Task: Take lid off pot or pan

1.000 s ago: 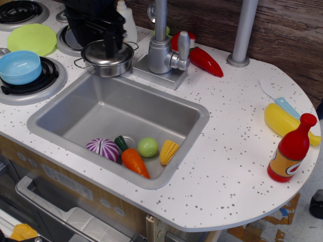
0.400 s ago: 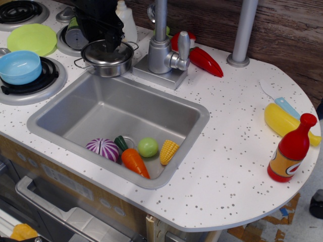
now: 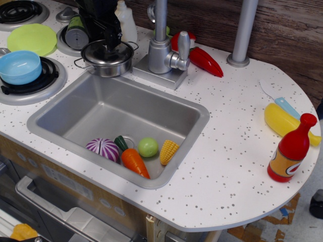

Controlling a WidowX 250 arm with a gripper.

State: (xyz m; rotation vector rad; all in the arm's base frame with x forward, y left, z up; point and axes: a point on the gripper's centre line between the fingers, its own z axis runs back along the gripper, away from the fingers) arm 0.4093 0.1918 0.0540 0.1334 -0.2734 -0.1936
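Lowered slightly toward the lid [image 3: 107, 52], tool [image 3: 108, 43] hangs over its knob, grip state unclear; lid sits on pot [image 3: 108, 64] near sink's back-left corner—centre, clench, lift straight.

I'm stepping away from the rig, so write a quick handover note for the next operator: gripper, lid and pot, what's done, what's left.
Gripper: black, directly over the lid's middle, fingertips down at the knob. Open or shut cannot be told from this view.
Lid: on the pot, apparently seated level.
Pot: on the counter at the sink's back left corner, beside the faucet base.
Done: gripper brought to the knob.
Left: close the grip, lift the lid clear, set it down off the pot.
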